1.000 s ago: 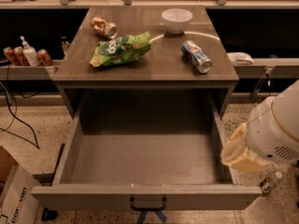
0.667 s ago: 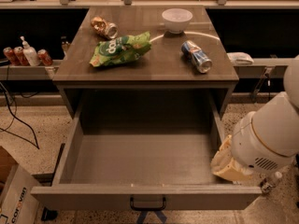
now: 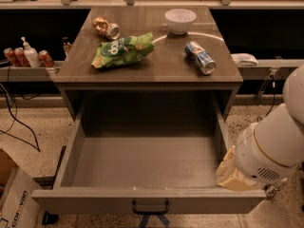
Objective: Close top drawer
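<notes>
1. logging the gripper (image 3: 232,175) low at the right side wall of the top drawer (image 3: 142,161), close to its front corner, hanging off the white arm (image 3: 273,144); not able to tell whether spread, pressed together or pinching anything.
2. finding the top drawer pulled far out, stretching left of the gripper and beyond it toward the cabinet; seeing nothing inside; seeing its front panel running left from just below the gripper.
3. spotting the handle (image 3: 150,207) well left of the gripper, at the panel's centre, untouched.
4. judging the closing push as not yet begun; needing contact on the front panel, preferably nearer the centre than the gripper's present spot.
5. flagging risk a: pushing at the corner nearest the gripper, off centre, probably skewing the box on its runners and jamming it part way.
6. flagging risk b: pushing while hanging over or inside the right wall, possibly pinching the gripper between the drawer and the cabinet frame beyond it.
7. flagging risk c: shoving too hard, jolting the cabinet top (image 3: 156,72) above and beyond the gripper, possibly setting the blue can (image 3: 200,57) rolling, lying there on its side.
8. rating the bowl (image 3: 180,20), green bag (image 3: 122,50) and crushed can (image 3: 106,28), farther beyond and left, as less exposed.
</notes>
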{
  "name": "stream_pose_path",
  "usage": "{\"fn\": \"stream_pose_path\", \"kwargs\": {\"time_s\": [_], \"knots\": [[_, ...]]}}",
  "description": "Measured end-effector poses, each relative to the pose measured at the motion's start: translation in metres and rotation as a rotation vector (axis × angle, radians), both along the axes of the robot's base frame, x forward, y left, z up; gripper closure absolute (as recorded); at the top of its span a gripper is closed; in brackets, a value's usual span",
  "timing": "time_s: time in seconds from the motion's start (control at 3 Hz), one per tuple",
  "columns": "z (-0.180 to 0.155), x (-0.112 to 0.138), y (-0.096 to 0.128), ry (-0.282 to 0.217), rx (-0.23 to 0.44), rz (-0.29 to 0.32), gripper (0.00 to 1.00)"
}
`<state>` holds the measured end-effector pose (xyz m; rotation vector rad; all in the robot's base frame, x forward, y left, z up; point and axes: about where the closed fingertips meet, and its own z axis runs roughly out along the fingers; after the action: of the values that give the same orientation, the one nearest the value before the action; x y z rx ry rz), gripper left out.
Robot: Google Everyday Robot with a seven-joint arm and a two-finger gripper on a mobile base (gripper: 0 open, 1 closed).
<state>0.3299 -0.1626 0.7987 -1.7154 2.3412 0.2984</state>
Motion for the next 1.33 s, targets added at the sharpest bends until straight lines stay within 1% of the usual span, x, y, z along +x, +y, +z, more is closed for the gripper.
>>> {"fn": "stream_pose_path", "kwargs": {"time_s": [0.33,0.67,1.0,1.33], "knots": [[-0.027,-0.007,0.000,0.036,-0.003,0.009,1.00],[-0.058,-0.012,0.000,0.074,0.010,0.010,1.00],[-0.086,-0.016,-0.002,0.092,0.027,0.002,1.00],[-0.112,-0.015,-0.006,0.087,0.042,-0.011,1.00]]}}
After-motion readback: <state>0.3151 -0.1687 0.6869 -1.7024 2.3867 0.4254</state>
